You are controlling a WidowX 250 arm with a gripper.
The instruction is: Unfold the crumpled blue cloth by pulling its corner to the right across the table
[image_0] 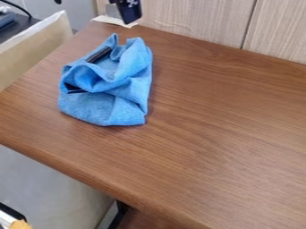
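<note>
"What's on the table?"

"A crumpled blue fabric cloth, bunched up on the upper left part of the brown wood-grain tabletop. Its lower part spreads fairly smooth; the upper part rises in loose folds."

"Anything in those folds?"

"Two dark bits show: a black bar-like piece slanting near the top, and a black sliver at the left side. I can't tell what they belong to, or if they're one thing."

"And the gripper?"

"The black gripper is at the top edge, beyond the cloth and apart from it in the view. Only a cut-off portion shows, so I can't tell if it's released, clenched or grasping something."

"What's around them?"

"A ragged whitish strip lies at the table's far corner, just below the gripper in the view. Behind runs a pale wood-grain panel with a dark vertical seam. A beige board stands by the left side."
</note>
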